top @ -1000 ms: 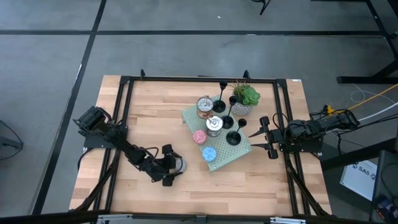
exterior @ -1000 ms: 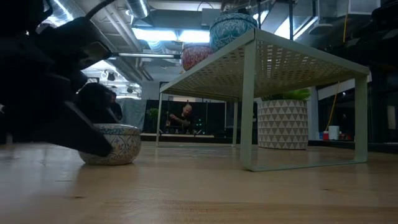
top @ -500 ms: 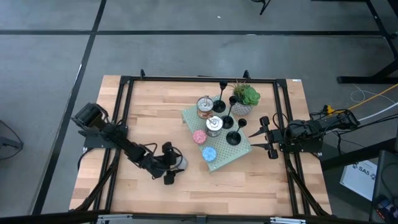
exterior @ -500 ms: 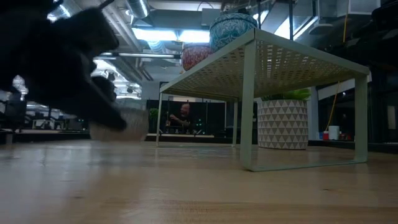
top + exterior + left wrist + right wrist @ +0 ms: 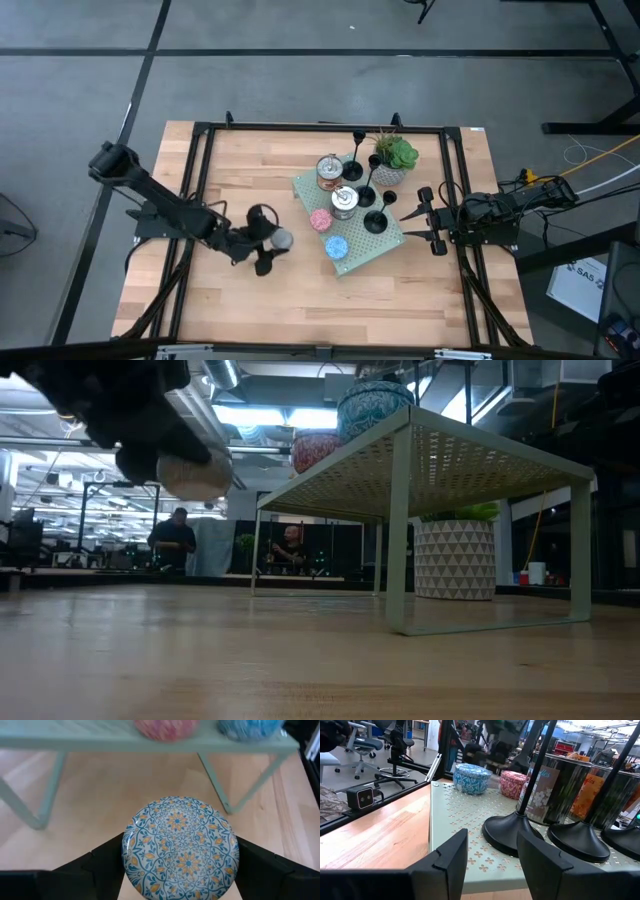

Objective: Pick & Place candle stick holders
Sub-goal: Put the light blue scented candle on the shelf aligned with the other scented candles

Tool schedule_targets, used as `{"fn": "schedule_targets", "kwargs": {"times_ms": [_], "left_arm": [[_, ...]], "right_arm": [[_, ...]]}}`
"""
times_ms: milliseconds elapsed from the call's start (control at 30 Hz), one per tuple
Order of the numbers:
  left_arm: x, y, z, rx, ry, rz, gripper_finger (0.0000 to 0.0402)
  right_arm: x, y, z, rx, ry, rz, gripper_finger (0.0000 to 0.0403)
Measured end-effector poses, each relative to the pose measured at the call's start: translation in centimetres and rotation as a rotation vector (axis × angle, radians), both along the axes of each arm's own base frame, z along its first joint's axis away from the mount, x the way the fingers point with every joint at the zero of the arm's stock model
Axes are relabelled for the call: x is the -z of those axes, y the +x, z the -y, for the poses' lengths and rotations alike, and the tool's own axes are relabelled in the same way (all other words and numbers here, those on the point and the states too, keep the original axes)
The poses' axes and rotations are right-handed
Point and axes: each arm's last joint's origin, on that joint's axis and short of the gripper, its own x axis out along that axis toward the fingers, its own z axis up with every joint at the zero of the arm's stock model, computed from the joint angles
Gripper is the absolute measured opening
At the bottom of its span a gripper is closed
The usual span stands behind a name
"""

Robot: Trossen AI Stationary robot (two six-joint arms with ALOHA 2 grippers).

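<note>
Three matte-black candle stick holders stand by their round bases on the pale green perforated shelf; their bases also show in the right wrist view. My right gripper is open and empty just off the shelf's right edge, level with the nearest holder. My left gripper is left of the shelf, shut on a round tin with a blue and yellow flower pattern, held in the air. My left gripper pinches the patterned tin by its round side wall, one finger on each opposite side. The fingers come slanting down from the table's left. The tin is lifted clear of the table, its patterned lid facing up.
On the shelf also stand two shiny silver tins, a pink candle and a blue candle. A potted plant stands at the shelf's far right. Bare wood lies along the near side. People show in the room behind.
My left gripper has risen from the table with the patterned tin and gone a little toward the far edge. The tin, which sat on the table a second ago, is now lifted well clear.
</note>
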Motion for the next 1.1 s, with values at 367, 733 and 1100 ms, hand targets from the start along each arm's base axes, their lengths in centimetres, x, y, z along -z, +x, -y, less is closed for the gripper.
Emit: {"fn": "schedule_targets", "kwargs": {"times_ms": [367,733,1100], "left_arm": [[-2.7,0.2,-4.8,-0.058,0.034,0.040,0.0290],[-6.7,2.3,-10.4,-0.121,0.131,0.032,0.0291],[-6.0,4.3,-11.5,-0.034,0.114,0.034,0.0290]], "right_arm": [[0.0,0.0,0.0,0.000,0.000,-0.001,0.0172],[0.0,0.0,0.0,0.000,0.000,0.000,0.0172],[0.0,0.0,0.0,0.000,0.000,0.000,0.0172]]}}
